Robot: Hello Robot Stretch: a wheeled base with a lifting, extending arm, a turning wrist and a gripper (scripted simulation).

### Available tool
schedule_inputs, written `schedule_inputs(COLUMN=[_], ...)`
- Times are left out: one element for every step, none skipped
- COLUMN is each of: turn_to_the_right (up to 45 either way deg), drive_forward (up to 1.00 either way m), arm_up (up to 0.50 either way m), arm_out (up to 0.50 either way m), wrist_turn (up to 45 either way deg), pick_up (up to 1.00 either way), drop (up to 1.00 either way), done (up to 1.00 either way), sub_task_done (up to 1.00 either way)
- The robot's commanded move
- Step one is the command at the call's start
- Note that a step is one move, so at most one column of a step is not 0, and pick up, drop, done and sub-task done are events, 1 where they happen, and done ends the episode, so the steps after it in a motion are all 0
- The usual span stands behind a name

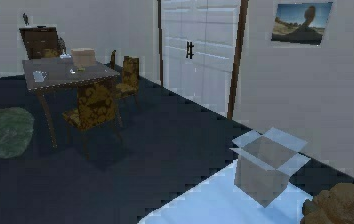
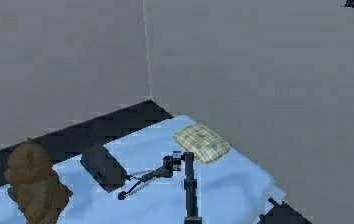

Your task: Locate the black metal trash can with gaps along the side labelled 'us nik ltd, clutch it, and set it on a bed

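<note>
- Small items (image 1: 40, 76) on the tabletop (image 1: 85, 72): too small to identify.
- Brown stuffed figure (image 1: 337, 206): cut off by the forward view's bottom right corner.
- Claw (image 2: 125, 190): the bed (image 2: 235, 175) lies behind it, so whether it holds anything cannot be told.
- Dark object (image 2: 285, 212): wholly in the arm side view.

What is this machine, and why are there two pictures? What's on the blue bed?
It's a robot on wheels with one long arm. One picture looks ahead from it: a table, white doors, and an open cardboard box on a blue bed. The other looks sideways, where the arm reaches. The dark bar is the arm, ending in thin fingers. On the bed lie a checked pillow, a dark boxy thing and a brown stuffed toy. I can't tell whether the fingers hold anything.
</note>
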Motion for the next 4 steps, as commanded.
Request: schedule_inputs(turn_to_the_right=[0.0, 0.0, 0.0, 0.0], drive_forward=[0.00, 0.00, 0.00, 0.00], arm_up=[-0.32, 0.00, 0.10, 0.00], arm_out=[0.00, 0.00, 0.00, -0.08], wrist_turn=[0.0, 0.0, 0.0, 0.0], pick_up=[0.00, 0.00, 0.00, 0.00], drop=[0.00, 1.00, 0.00, 0.00], done=[0.00, 0.00, 0.00, 0.00], sub_task_done=[0.00, 0.00, 0.00, 0.00])
